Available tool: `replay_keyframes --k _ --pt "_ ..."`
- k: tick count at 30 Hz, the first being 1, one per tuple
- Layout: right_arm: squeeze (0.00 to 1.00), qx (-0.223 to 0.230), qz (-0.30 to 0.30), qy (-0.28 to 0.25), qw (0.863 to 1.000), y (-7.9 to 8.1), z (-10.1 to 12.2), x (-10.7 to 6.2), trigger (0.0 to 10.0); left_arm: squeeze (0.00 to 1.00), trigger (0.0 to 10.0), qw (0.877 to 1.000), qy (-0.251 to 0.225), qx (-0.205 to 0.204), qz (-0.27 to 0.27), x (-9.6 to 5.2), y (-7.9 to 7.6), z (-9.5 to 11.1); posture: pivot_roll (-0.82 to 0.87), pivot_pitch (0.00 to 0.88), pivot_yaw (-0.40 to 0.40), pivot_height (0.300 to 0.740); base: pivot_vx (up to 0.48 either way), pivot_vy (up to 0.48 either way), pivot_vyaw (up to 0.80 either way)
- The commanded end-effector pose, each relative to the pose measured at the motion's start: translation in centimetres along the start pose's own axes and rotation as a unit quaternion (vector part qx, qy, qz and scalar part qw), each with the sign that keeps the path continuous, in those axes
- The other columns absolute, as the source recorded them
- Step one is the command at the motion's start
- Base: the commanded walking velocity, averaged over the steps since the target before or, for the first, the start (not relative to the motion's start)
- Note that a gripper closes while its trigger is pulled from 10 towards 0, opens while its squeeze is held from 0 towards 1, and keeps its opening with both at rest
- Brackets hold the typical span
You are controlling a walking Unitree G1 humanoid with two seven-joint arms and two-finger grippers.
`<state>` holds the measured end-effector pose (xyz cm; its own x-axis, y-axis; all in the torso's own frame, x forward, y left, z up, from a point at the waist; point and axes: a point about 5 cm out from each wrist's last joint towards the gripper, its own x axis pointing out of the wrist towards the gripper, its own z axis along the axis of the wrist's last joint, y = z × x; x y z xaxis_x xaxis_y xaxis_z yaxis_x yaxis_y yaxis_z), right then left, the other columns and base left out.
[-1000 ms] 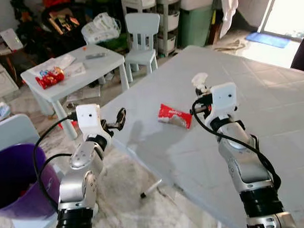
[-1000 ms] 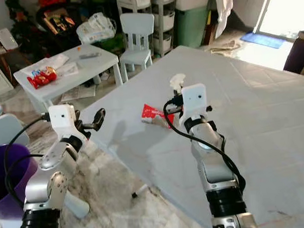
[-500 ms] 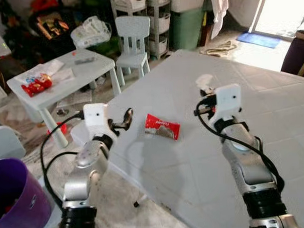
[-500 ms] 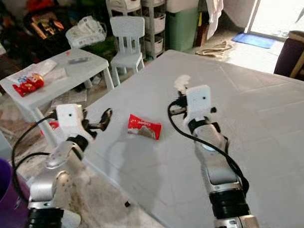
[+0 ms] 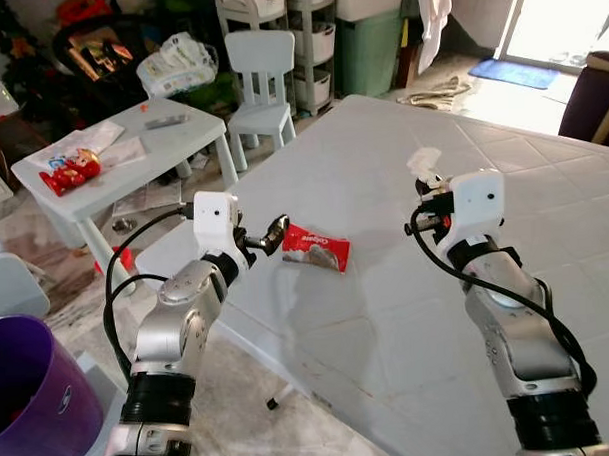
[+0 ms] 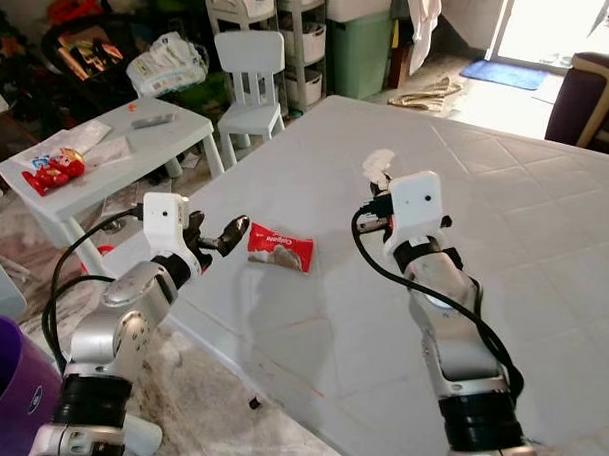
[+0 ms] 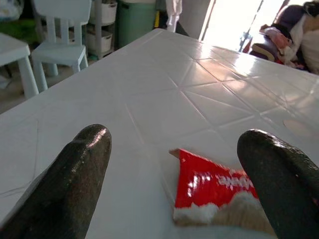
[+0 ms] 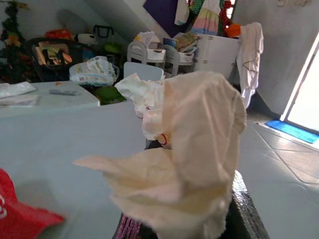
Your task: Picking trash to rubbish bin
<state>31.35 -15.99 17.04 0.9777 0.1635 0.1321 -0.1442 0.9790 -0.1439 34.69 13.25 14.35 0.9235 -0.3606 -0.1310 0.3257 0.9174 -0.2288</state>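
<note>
Just ahead of spread left gripper (image 7: 169,184): red wrapper (image 7: 214,186).

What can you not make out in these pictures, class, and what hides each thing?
- Right gripper fingers: right wrist view, covered by the crumpled tissue.
- Purple bin contents: left eye view, dark inside, cut by the frame edge.
- Red wrapper far end: left wrist view, behind a black finger of the left gripper.

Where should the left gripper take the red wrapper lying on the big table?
Take the red wrapper by its near short end, coming in low from the table edge. It lies flat, and the left gripper is open with that end still ahead of and below its fingers, so probably pinch the raised corner.
</note>
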Motion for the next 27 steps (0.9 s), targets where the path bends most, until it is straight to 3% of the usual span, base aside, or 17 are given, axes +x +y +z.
replay_keyframes --k 1,4,10,11,12,13,19,27 --pt "0.00 0.003 -0.006 -0.003 1.000 -0.2 0.3 -0.3 0.0 1.00 10.0 1.000 -0.010 -0.022 0.008 0.6 0.0 0.4 -0.05 0.032 0.033 0.740 0.000 0.000 0.00" --pt "0.00 0.004 -0.001 0.001 1.000 0.1 0.3 -0.5 0.0 1.00 10.0 0.999 -0.003 -0.049 0.023 1.3 -0.1 0.3 -0.05 0.032 0.033 0.740 0.000 0.000 0.00" --pt "0.00 0.004 0.003 -0.001 1.000 0.2 0.5 -0.2 0.0 1.00 10.0 0.997 0.020 -0.062 0.040 2.0 -0.5 -0.2 -0.05 0.032 0.033 0.740 0.000 0.000 0.00" --pt "0.00 0.005 0.004 -0.001 1.000 0.3 0.5 -0.2 0.0 0.23 10.0 0.997 0.025 -0.064 0.040 2.2 -0.6 -0.4 -0.04 0.032 0.032 0.740 0.000 0.000 0.00" --pt "0.00 0.005 0.005 -0.001 1.000 0.3 0.5 -0.2 0.0 0.23 10.0 0.997 0.029 -0.065 0.041 2.3 -0.6 -0.5 -0.04 0.032 0.032 0.740 0.000 0.000 0.00" --pt "0.00 0.006 0.007 -0.001 1.000 0.4 0.5 -0.2 0.0 0.00 10.0 0.996 0.041 -0.063 0.040 2.5 -0.7 -0.8 -0.04 0.032 0.033 0.740 0.000 0.000 0.00" --pt "0.00 0.006 0.008 0.001 1.000 0.6 0.6 -0.4 0.0 0.00 10.0 0.996 0.058 -0.062 0.035 2.8 -0.8 -1.4 -0.05 0.033 0.036 0.740 0.000 0.000 0.00" --pt "0.00 0.004 0.004 0.001 1.000 0.4 0.6 -0.5 0.0 0.00 10.0 0.993 0.074 -0.092 0.025 3.2 -0.9 -2.1 -0.06 0.034 0.038 0.740 0.000 0.000 0.00"
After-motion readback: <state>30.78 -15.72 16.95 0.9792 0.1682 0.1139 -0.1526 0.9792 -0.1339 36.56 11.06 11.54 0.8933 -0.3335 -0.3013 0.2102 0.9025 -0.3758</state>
